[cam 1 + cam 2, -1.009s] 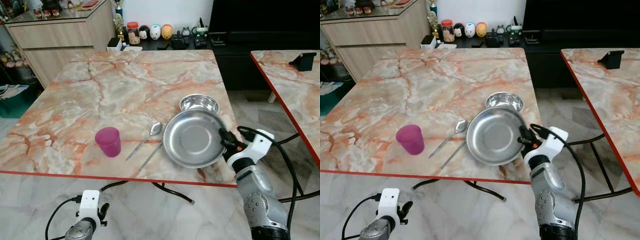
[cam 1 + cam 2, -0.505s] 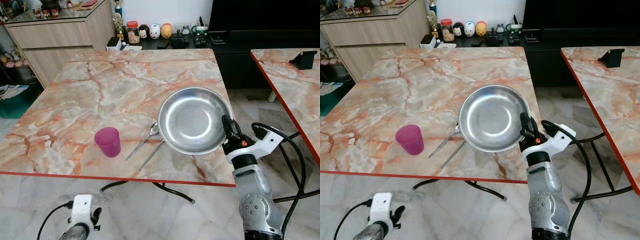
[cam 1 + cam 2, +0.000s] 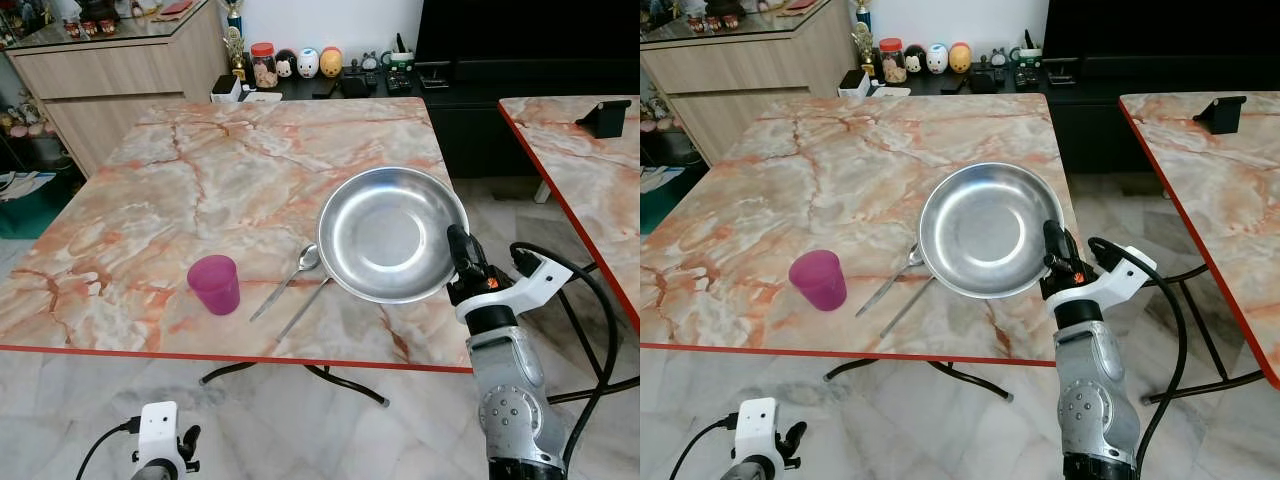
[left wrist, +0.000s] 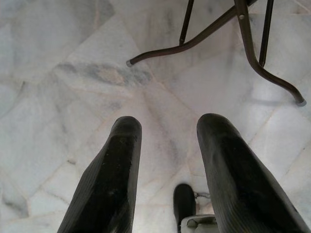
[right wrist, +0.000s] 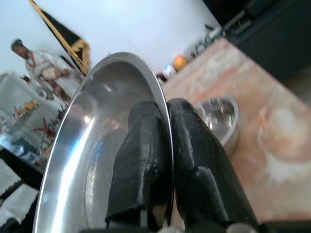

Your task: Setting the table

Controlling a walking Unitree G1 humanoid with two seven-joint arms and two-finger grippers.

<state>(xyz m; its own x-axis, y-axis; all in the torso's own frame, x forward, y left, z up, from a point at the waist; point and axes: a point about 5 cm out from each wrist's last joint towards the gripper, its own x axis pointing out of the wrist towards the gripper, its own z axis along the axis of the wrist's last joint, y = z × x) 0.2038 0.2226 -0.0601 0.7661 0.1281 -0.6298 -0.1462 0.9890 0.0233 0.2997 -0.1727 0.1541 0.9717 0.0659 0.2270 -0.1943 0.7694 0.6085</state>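
The round metal plate is shiny silver, mirror-bright on its rim, and so is the small steel bowl. The bench is cream marble veined in orange and pink, with a red edge. The translucent plastic cup is magenta. The slim metal spoon is silver. The right gripper is black on a silver-and-white arm. The floor is pale grey marble with darker streaks.

Cup left of spoon, plate right, held above table.
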